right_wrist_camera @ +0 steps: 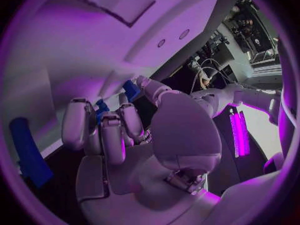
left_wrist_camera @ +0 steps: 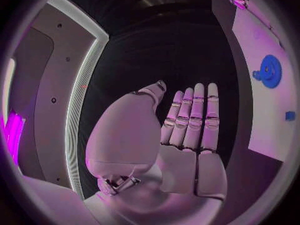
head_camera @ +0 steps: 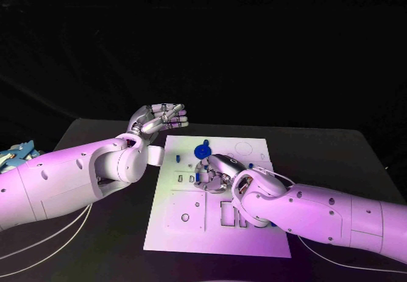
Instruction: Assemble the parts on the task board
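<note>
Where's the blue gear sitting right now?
In the head view the blue gear sits on the task board near its far edge, just beyond the right hand; the left hand is off the board's far-left corner.

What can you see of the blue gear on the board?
The blue gear is a round toothed disc, plastic by its look, lying flat on the far part of the white task board. The left wrist view shows its toothed rim and a small lobe at one side. The right hand is just nearer; contact cannot be told.

Right robot hand opens near small blue part.
</note>
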You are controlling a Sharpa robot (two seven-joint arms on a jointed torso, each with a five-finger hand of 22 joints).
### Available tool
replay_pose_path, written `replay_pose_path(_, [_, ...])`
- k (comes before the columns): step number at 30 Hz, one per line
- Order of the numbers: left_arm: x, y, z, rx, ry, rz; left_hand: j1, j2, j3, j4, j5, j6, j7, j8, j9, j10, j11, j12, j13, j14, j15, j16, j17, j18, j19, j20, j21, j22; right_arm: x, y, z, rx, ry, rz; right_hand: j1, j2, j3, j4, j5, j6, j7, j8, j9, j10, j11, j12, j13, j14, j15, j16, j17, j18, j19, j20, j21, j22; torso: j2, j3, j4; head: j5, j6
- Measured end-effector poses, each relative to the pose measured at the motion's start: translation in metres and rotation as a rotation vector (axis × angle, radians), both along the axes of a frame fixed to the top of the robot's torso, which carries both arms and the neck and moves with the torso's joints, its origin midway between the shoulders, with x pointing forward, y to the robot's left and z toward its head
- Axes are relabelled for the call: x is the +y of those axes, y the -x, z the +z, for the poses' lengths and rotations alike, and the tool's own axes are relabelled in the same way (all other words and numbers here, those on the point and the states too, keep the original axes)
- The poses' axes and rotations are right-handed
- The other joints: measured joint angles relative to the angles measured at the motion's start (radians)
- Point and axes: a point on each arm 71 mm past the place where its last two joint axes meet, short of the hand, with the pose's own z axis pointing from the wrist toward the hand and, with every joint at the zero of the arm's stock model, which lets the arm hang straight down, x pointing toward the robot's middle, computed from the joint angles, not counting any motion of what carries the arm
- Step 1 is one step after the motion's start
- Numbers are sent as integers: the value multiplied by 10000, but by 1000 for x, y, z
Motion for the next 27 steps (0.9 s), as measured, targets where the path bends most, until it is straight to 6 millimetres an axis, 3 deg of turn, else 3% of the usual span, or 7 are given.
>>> replay_pose_path(5, [0,0,0,9,-4,2,0,0,0,0,0,0,0,0,0,0,0,0,0,0,0,0,-1,0,0,0,0,0,0,0,1,-51,-64,0,-17,-63,-314,134,-197,-363,90,-251,-115,-155,85,-95,-103,4,109,0,-1,0,-39,39,-97,-47,0,0,-2,0,0])
replay_pose_path(13, [2,-1,-1,74,-104,29,-70,-70,3,3,0,37,-21,0,0,48,-16,0,2,88,-42,14,83,0,10,0,0,3,-7,5,6,-334,-472,-41,50,-130,-556,268,-169,-549,167,-368,-205,-226,156,-135,-155,19,124,-40,-1,0,-75,74,-207,-127,-11,3,-6,-6,2])
replay_pose_path(16, [5,-3,-2,69,-268,42,-207,-112,146,55,0,320,-58,0,50,737,-206,187,100,848,-280,490,371,0,571,-169,339,138,-15,4,13,-567,-803,-64,252,-30,-575,272,107,-485,147,-342,-210,-316,110,-181,-215,19,124,-196,-1,-1,-281,160,-539,-426,-38,3,-13,-14,17])
replay_pose_path(18, [6,-4,-3,36,-439,35,-400,-109,267,156,0,586,-190,155,132,1296,-394,339,181,1570,-545,1046,718,-1,1127,-437,735,301,-24,0,21,-743,-1149,-90,354,72,-572,276,373,-281,117,-225,-199,-379,75,-241,-288,19,123,-223,-1,155,-383,93,-742,-598,-67,2,-22,-15,26])
replay_pose_path(20, [8,-6,-3,10,-614,9,-448,-156,291,180,0,741,-344,242,201,1895,-612,612,320,2339,-800,1748,1118,-2,1682,-701,1161,496,-33,-4,27,-833,-1512,-138,406,124,-513,334,572,-258,94,-190,-198,-464,73,-313,-367,19,123,-276,1,158,-492,122,-910,-742,-105,-1,-34,2,36])
replay_pose_path(23, [10,-8,-5,59,-940,-84,-581,-289,302,191,-35,729,-520,344,421,2330,-889,1077,777,3212,-1157,4326,2867,-2,2650,-1302,2434,1170,-49,-10,37,-797,-2195,-262,498,216,-361,337,913,-258,94,-112,-198,-978,55,-835,-880,19,123,-541,7,314,-885,89,-1531,-1294,-170,-1,-55,32,47])
replay_pose_path(27, [13,-11,-9,370,-1619,-457,-852,-371,-5,203,-35,532,-722,877,914,2450,-1128,2570,2146,4109,-1427,9309,7642,-2,3147,-1579,4480,2396,-77,-16,50,-477,-3242,-685,498,216,-322,352,999,-239,75,-90,-198,-1032,65,-908,-1010,19,123,-543,7,313,-915,90,-1625,-1395,-259,-11,-81,33,48])
